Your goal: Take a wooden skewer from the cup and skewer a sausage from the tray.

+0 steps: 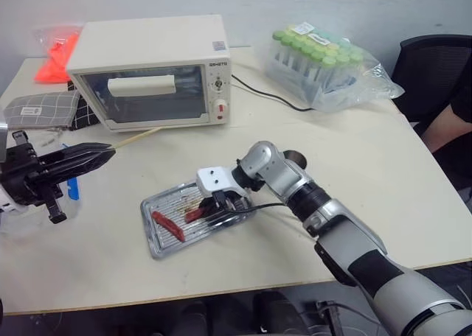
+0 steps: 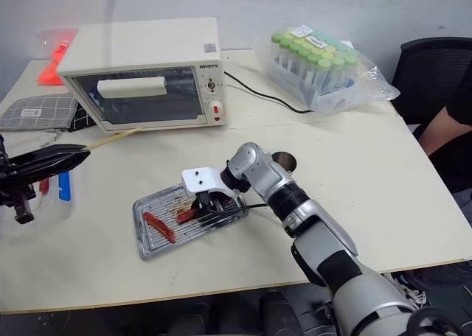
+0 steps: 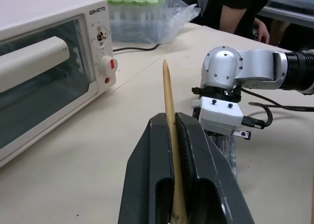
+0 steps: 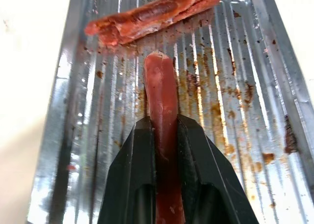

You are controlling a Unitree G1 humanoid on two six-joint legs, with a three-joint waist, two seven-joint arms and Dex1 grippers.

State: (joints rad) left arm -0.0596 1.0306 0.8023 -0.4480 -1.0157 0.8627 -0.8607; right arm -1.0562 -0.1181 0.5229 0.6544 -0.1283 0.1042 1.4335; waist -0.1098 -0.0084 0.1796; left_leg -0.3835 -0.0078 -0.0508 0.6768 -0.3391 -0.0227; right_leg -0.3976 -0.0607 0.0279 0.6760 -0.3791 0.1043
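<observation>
Sausage: lying in the tray, my right gripper is clamping on it lengthwise (the other sausage sits at nine o'clock of it).
Skewer: my left gripper is pinching it shut, tip pointing toward three o'clock, well apart from the tray.
Cup: standing at one o'clock of the tray.
Slip risk: greasy skin is likely squirming out as I'm lifting.
Stab risk: the tip could be skating off the curve, or poking my fingers flanking the meat.
</observation>
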